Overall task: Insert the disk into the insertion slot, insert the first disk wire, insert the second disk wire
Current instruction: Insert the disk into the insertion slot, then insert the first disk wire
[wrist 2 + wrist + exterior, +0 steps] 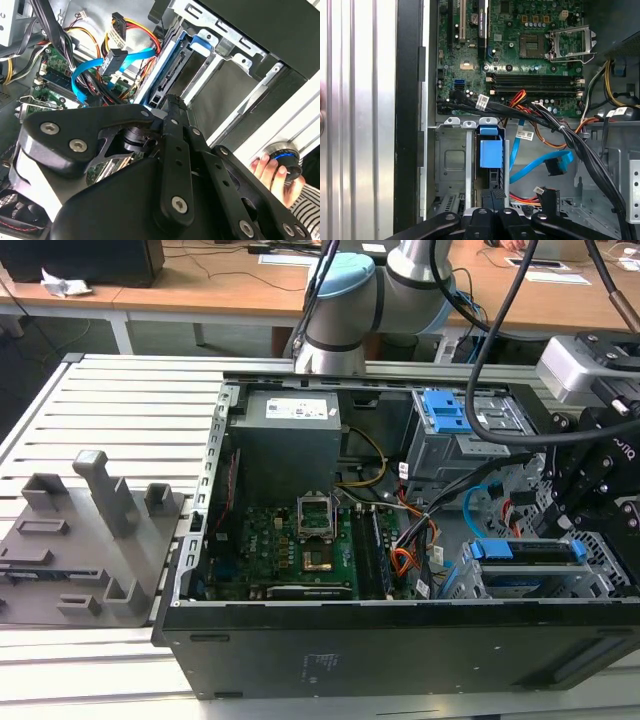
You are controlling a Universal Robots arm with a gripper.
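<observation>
The disk (pixel 490 152) sat in the slot (pixel 451 150), its long axis running straight away from the gripper (pixel 493 196). The gripper was drawn narrow at the disk's near end. The blue wire (pixel 535 170) lay loose just beside, its plug free.

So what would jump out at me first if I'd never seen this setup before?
The open black computer case in the middle of the exterior view, with its green motherboard bared, catches the eye first. At that view's right the black gripper hangs over the low silver insertion slot, where a blue-handled disk sits. Beside it, the light blue second disk wire curls in a loop.
</observation>
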